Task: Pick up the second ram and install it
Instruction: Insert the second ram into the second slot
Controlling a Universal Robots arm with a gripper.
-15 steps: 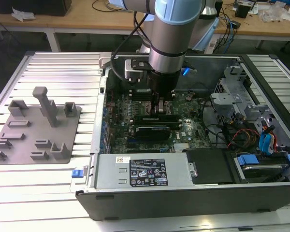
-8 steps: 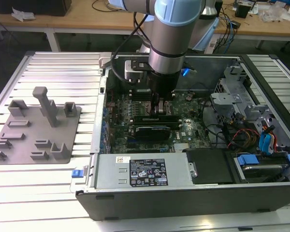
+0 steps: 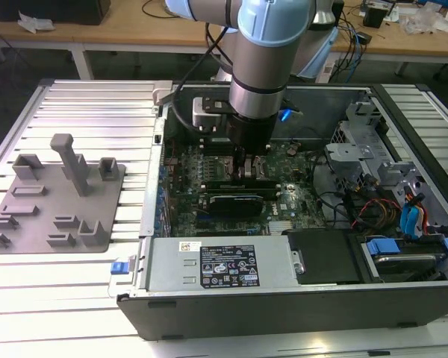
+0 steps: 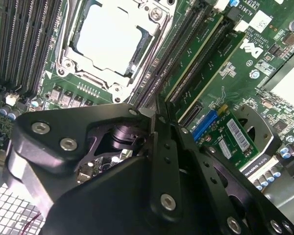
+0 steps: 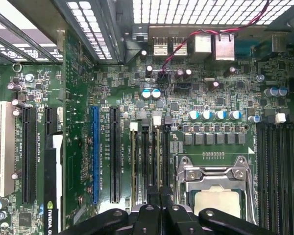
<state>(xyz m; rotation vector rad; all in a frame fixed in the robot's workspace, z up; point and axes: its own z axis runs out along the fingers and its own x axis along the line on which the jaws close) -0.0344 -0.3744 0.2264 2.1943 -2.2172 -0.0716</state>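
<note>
One claw (image 4: 159, 115) low over memory slots (image 5: 149, 156) beside processor socket (image 4: 110, 41), jaws together, seemingly pinching memory stick (image 4: 162, 108) top edge; light, stiff, fragile board: hold by long edges

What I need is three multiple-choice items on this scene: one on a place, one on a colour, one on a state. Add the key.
1. The gripper is: A over the grey tray; B inside the computer case, by the processor socket; C above the workbench behind.
2. One long slot in the first wrist view is: A red; B yellow; C blue.
3. The case is: A open, board exposed; B closed; C upright, lid on.
Key: B, the arm reaches down into the case; C, it is blue beside black slots; A, the motherboard shows from above.
</note>
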